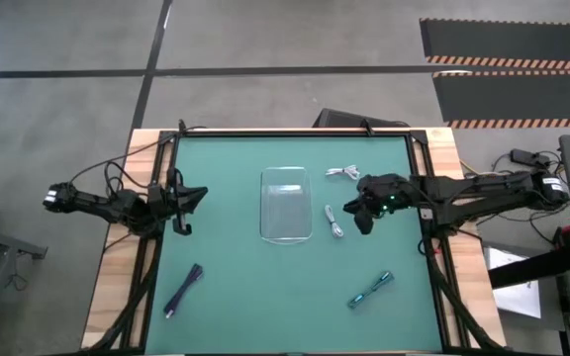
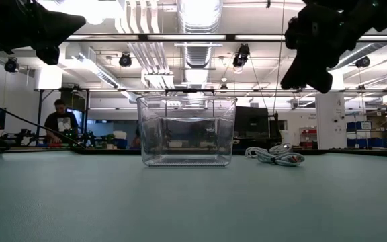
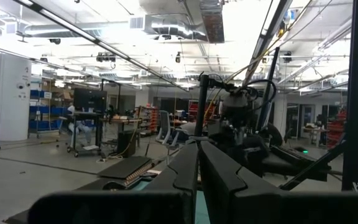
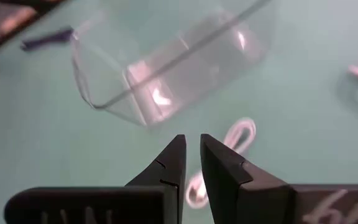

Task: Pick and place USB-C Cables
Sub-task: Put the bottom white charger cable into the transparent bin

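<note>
We have the right gripper (image 4: 191, 163) poised above the desk (image 1: 245, 287), over the white cable (image 1: 334, 221) lying just beside the clear tray (image 1: 286, 235) on its right-arm side. Its jaws stand only a narrow slit apart and hold nothing; in the right wrist view the white loop shows on the mat directly under the tips. The left gripper (image 1: 178, 200) waits at the desk's left edge, jaws shut and empty.

None of the cables is in the tray yet. A second white cable (image 1: 341, 173) lies towards the far edge, the teal-blue cable (image 1: 371, 288) nearer the front on the right, and the dark purple cable (image 1: 184, 290) at the front left.

Our main worry is the gap: if we descend with the jaws this close together, they would likely press on top of the bundle or push it aside instead of straddling it. The tray wall is also close, so a sideways drift could knock the tray. A pinch on just one strand might let the coil unravel and dangle.
</note>
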